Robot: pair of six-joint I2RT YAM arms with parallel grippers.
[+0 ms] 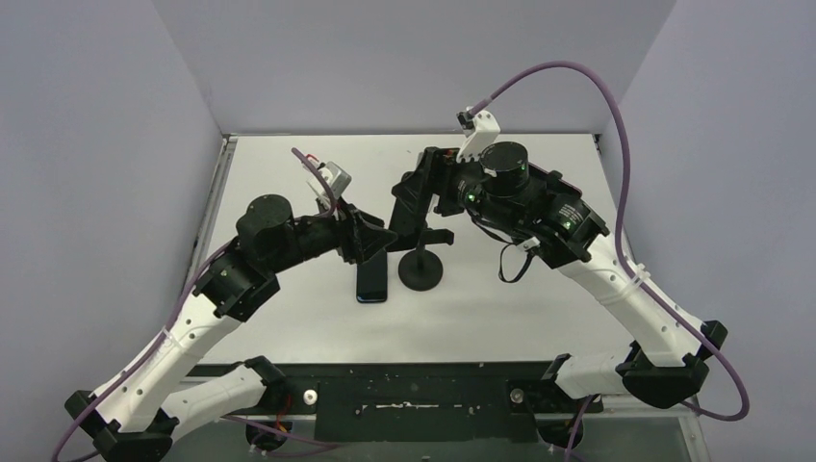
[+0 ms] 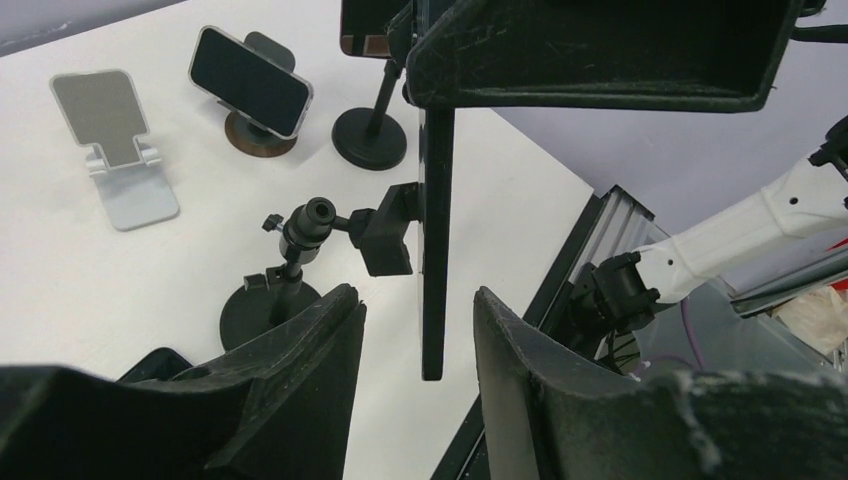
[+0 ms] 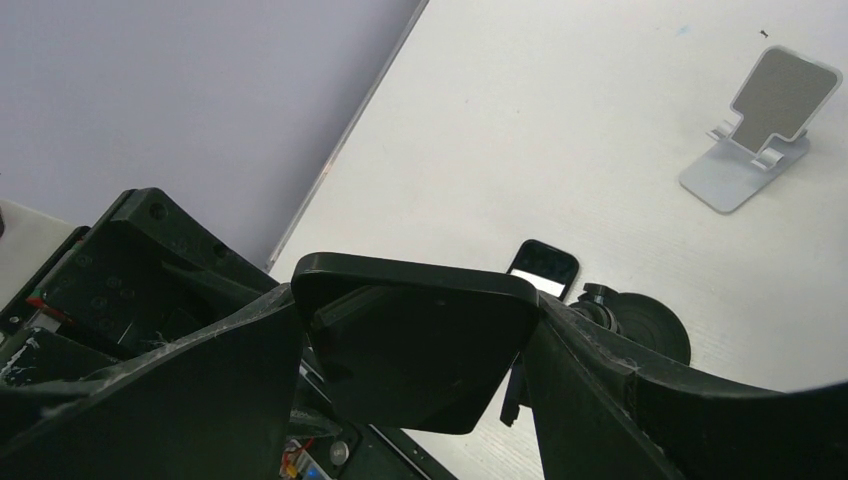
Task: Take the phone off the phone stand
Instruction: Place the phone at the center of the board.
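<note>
- While clamped in the phone stand (image 2: 300, 235), the phone (image 2: 436, 250) hangs edge-on between the half-open left gripper (image 2: 415, 305) fingers, with gaps on both sides.
- Right gripper (image 3: 415, 315) clasps the phone's upper part.

Left wrist view: phone (image 2: 436, 250) edge-on, top end hidden behind right fingers (image 2: 600, 50); another phone (image 2: 365, 22) cut by top edge; left fingers (image 2: 300, 370) cut by bottom edge. Right wrist view: lying phone (image 3: 543, 268) on surface (image 3: 600, 120) mostly hidden behind held phone; phone stand (image 3: 655, 325) base half covered.
</note>
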